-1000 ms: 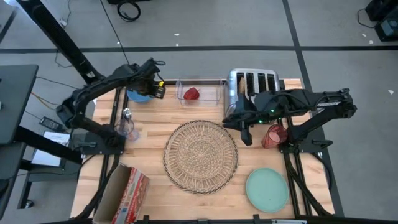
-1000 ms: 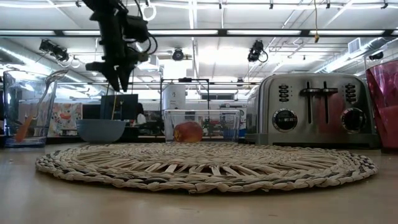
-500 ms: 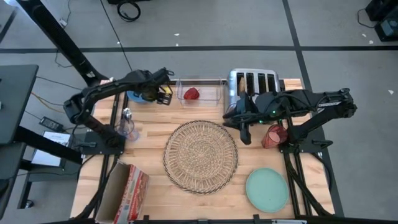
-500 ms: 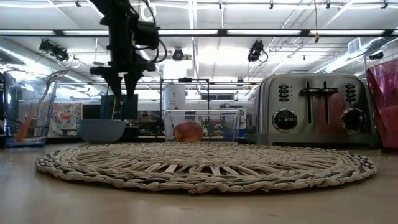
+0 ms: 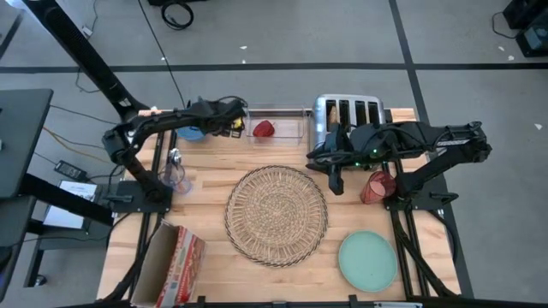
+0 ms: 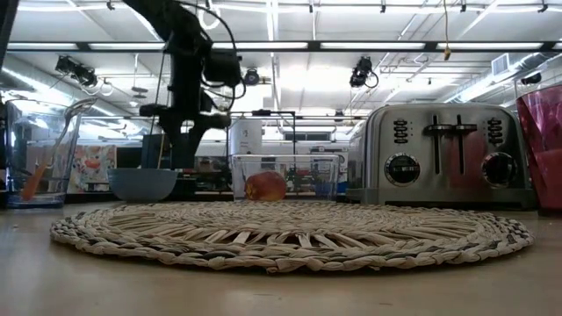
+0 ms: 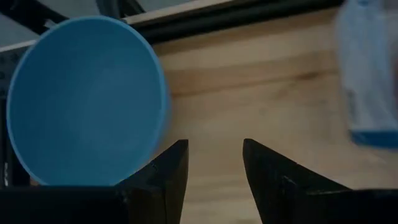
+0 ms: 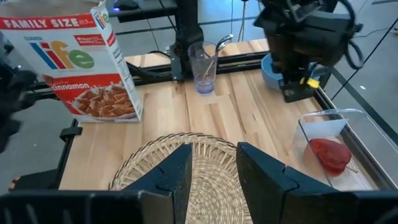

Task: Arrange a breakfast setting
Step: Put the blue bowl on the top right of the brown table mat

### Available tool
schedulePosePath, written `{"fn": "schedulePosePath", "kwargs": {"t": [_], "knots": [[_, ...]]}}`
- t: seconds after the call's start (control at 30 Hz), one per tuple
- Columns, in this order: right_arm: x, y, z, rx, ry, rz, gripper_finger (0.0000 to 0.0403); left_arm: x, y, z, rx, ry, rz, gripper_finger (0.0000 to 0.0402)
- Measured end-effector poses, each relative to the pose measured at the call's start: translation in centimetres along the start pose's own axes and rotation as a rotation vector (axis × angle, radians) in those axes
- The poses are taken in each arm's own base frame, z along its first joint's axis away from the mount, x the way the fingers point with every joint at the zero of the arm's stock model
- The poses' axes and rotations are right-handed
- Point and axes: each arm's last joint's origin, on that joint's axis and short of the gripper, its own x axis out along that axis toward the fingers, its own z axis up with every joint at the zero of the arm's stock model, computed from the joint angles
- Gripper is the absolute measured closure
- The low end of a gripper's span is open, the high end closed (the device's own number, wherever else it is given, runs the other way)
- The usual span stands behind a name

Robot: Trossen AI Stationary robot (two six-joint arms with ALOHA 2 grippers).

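Observation:
My left gripper (image 5: 224, 128) hangs open, fingers down, over the table's far edge, between the blue bowl (image 5: 190, 133) and the clear bin (image 5: 276, 125); its wrist view shows the bowl (image 7: 87, 99) just beside the open fingers (image 7: 214, 177). The red apple (image 5: 264, 129) lies in the bin. My right gripper (image 5: 334, 181) is open and empty in front of the toaster (image 5: 347, 115), beside the pink cup (image 5: 375, 186). The wicker placemat (image 5: 276, 214) lies in the middle, the mint-green plate (image 5: 368, 261) at the near right. The orange-handled utensil (image 6: 33, 180) stands in a clear cup (image 5: 175, 171). The toast slice stands in the toaster's leftmost slot.
A cereal box (image 5: 175, 261) lies at the table's near left corner. The toaster stands at the far right, and the bin runs along the far edge beside it. Bare wood shows between the clear cup and the placemat.
My left gripper has gone toward the table's right edge, from over the blue bowl to the gap between the bowl and the clear bin, and has come down a little. Its fingers point down throughout.

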Motion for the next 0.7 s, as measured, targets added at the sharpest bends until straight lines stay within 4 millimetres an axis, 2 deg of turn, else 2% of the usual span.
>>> {"fn": "schedulePosePath", "kwargs": {"t": [0.2, 0.43, 0.7], "knots": [[-0.1, 0.6, -0.5, 0.015, 0.045, 0.033, 0.0268, 2.6, 1.4, 1.5, -0.032, 0.031, 0.076, 0.0241], [-0.3, 1.2, -0.7, 0.018, 0.054, 0.054, 0.0268, 3.3, 2.3, 2.6, -0.065, 0.028, 0.056, 0.0241], [-0.3, 1.1, -0.7, 0.015, 0.055, 0.054, 0.0268, 5.2, 2.3, 1.2, -0.039, 0.084, 0.081, 0.0241]]}}
